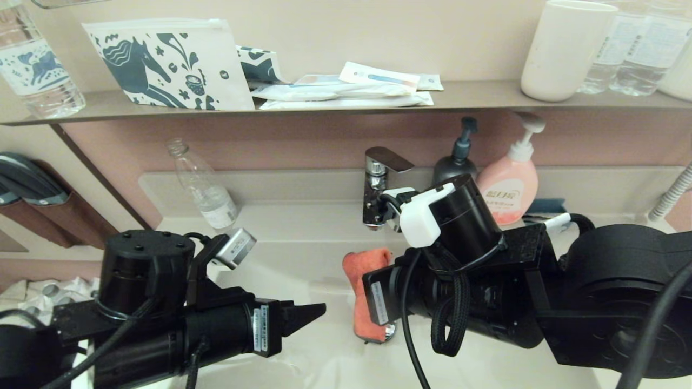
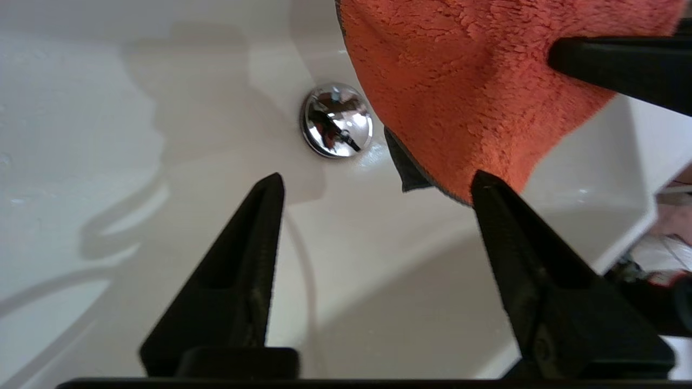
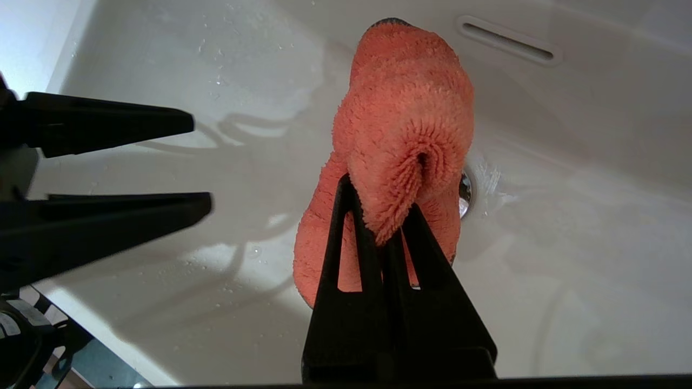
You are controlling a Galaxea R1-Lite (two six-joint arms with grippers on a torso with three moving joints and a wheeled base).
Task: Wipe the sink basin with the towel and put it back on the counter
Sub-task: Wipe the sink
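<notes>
The orange-red fluffy towel (image 1: 367,292) hangs bunched over the off-white sink basin (image 1: 303,254), above the chrome drain plug (image 2: 336,120). My right gripper (image 3: 381,194) is shut on a fold of the towel (image 3: 403,124); in the head view its fingers are hidden behind the wrist. The overflow slot (image 3: 508,47) shows on the basin wall beyond. My left gripper (image 1: 323,309) is low over the basin's left side, open and empty (image 2: 376,181), with the towel (image 2: 476,92) hanging just past one fingertip. The counter (image 1: 303,210) runs behind the basin.
A chrome faucet (image 1: 381,183) stands at the basin's back. A dark pump bottle (image 1: 457,162) and a pink soap bottle (image 1: 511,186) stand to its right, a clear plastic bottle (image 1: 203,186) to its left. The wall shelf (image 1: 476,97) above carries a pouch, packets and a white cup (image 1: 562,51).
</notes>
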